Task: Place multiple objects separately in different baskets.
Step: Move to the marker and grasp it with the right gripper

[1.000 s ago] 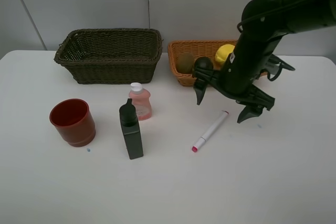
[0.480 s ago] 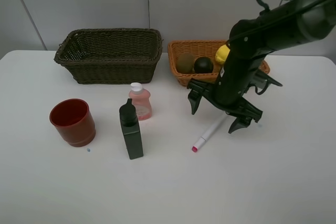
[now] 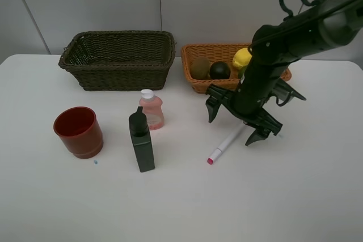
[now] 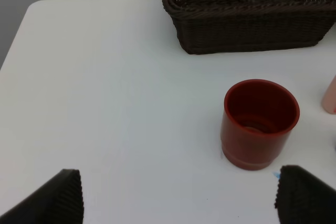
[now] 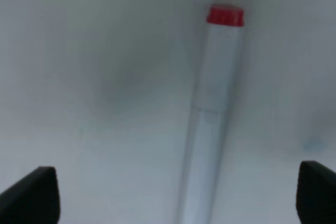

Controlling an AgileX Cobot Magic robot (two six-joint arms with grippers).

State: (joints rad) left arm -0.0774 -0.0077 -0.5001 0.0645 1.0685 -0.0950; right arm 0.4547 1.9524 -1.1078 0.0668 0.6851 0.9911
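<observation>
Exterior high view: right gripper (image 3: 232,128) is over the white pink-tipped marker (image 3: 227,143), jaws spread wide, one finger on each side of the marker's 1 o'clock end, nothing gripped. Can't tell if it touches the table (image 3: 181,208). The marker lies flat on the diagonal, pink tip at 7 o'clock, with clear table around it. In the right wrist view its slim round barrel runs between the two dark fingertips (image 5: 31,195), well apart from both. Left gripper (image 4: 184,200) shows only in its own wrist view: jaws wide, empty, ribbed dark pads, with the red cup (image 3: 79,131) just ahead. The cup is smooth, tapered and upright. At 3 o'clock of it the dark green bottle (image 3: 142,143), boxy and matte, stands just beside the pink bottle (image 3: 151,111), translucent with a white cap. A small blue speck (image 3: 95,162) is by the cup's base. Both woven wicker baskets sit at the table's 12 o'clock edge: the deep dark olive-brown basket (image 3: 117,59), and to its right the shallower orange-tan basket (image 3: 198,86), holding the brown kiwi (image 3: 199,67), the blackish round fruit (image 3: 219,70) and the yellow lemon (image 3: 241,59). The right arm partly hides that basket's right end.
</observation>
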